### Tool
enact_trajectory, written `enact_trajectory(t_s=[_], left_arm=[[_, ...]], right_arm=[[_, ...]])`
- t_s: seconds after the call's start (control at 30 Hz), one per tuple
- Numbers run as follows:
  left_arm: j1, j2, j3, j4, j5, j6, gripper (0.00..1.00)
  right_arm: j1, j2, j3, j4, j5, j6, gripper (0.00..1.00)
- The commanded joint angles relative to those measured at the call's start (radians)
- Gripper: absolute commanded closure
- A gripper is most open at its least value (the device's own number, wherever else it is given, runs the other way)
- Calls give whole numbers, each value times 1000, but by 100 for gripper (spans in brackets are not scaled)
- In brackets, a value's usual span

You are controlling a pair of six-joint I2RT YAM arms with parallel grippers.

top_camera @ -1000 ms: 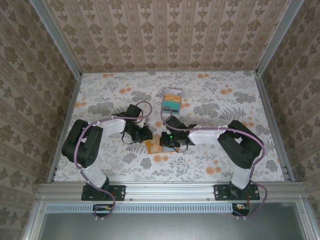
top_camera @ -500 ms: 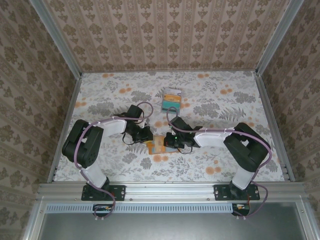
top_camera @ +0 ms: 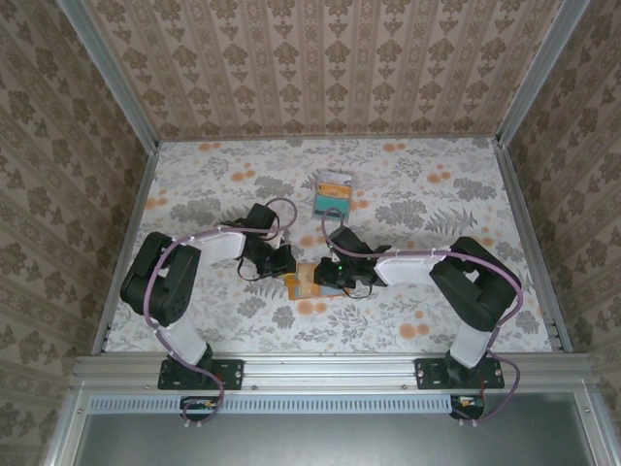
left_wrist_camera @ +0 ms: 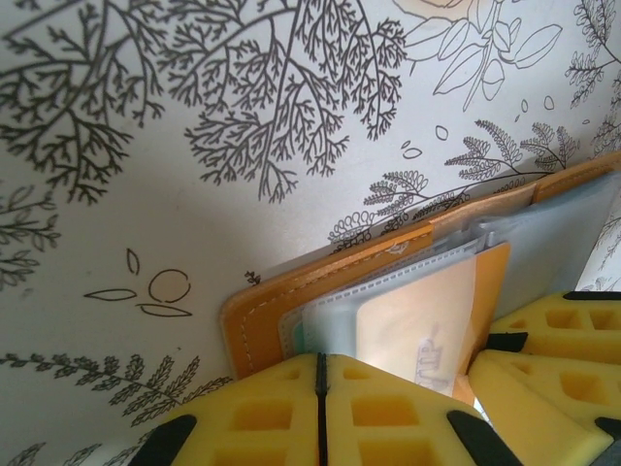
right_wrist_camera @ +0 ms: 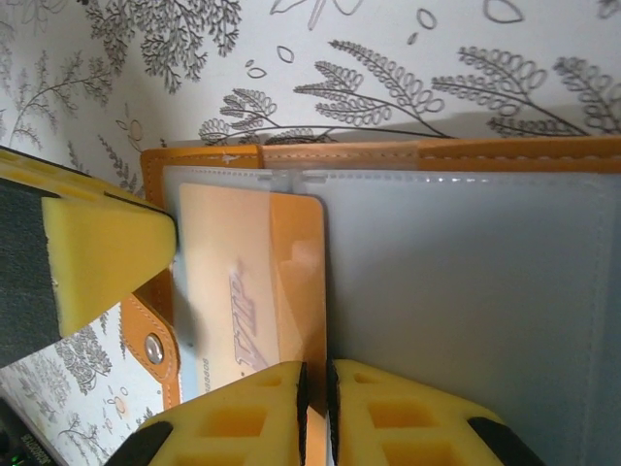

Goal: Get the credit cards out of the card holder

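The orange card holder (top_camera: 304, 282) lies open on the floral table between both grippers. My left gripper (top_camera: 282, 262) stands at its left end, pads shut together (left_wrist_camera: 320, 361) over the clear sleeves beside the stitched rim (left_wrist_camera: 257, 311). An orange and whitish credit card (right_wrist_camera: 296, 282) marked VIP sits partly out of its frosted sleeve. My right gripper (right_wrist_camera: 316, 374) is at that card's near edge, its jaws a narrow slit apart with the orange card showing through the gap. The holder's pale blue-grey panel (right_wrist_camera: 466, 291) lies to the right.
A small stack of teal, orange and white cards (top_camera: 333, 190) lies farther back near the table's middle. The left gripper's yellow finger (right_wrist_camera: 102, 257) shows by the holder's snap tab (right_wrist_camera: 153, 348). Patterned walls close in the table on three sides.
The right gripper has shifted a little along the holder and its jaws have parted by a slit. The left gripper's pads have come fully together. The holder stays in place.
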Motion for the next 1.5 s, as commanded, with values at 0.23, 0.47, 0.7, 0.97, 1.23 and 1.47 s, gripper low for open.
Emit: enact_trajectory(t_s=[0.23,0.47,0.7,0.97,1.23,1.47], left_arm=[[-11,-2,-14,-24,-9,13,93],[-11,1,-14,-24,-8,13,93],[-11,0,-10,-26,-10,19,94],[-11,4,-13,-34,-20,39,98],[-12,5,-12,-37,-26,51,99],[-12,-3,-7,-43,-23,53,99]], right_arm=[[-18,21,-25,50,-8,39,81],[-18,46,-27,96,-40,56,78],[-28,28,-40,78,-24,52,90],[-69,-29,-79,26,-3,14,96],[-104,-84,-93,-40,10,-29,96],[-150,-175,-114,-106,21,-92,96]])
